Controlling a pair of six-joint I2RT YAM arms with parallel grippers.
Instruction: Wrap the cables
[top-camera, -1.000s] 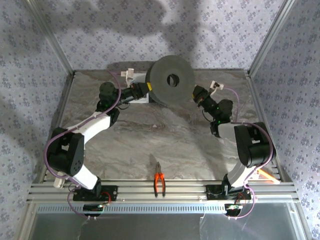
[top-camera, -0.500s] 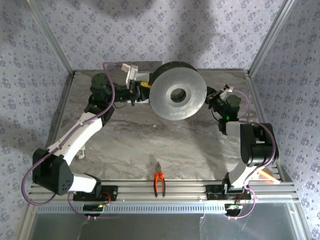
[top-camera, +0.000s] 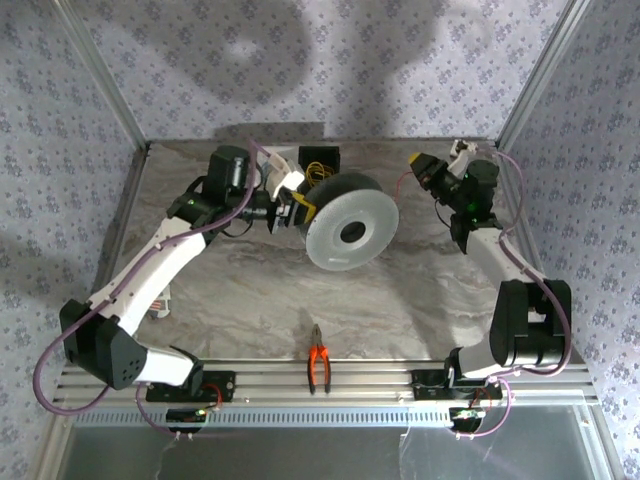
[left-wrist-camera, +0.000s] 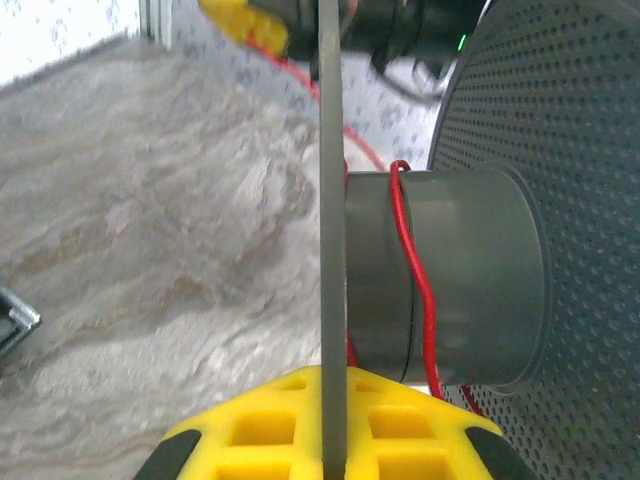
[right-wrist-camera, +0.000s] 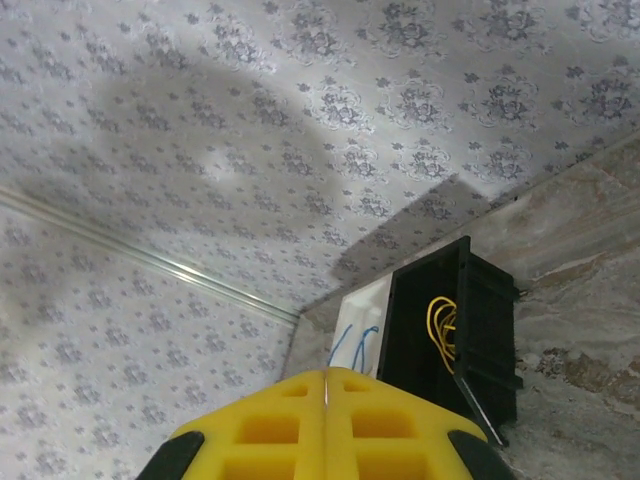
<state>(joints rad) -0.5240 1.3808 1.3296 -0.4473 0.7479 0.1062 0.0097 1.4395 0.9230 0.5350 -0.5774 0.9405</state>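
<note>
Spool (top-camera: 372, 228) is now sitting lower and nearer, right claw (top-camera: 418, 163) pulled back toward the far corner.
Left claw (top-camera: 300, 208) is pinching the spool's rim; right claw, pressed together, is pinching the red wire (left-wrist-camera: 402, 230) looping the hub. Black box (top-camera: 322, 158) is standing behind.

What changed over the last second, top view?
The spool came toward the near edge and turned its pale face toward the near right, carried by the left gripper, which is clamped on its flange. The right gripper, shut on the red cable, moved toward the far right. The pliers stayed put.
</note>
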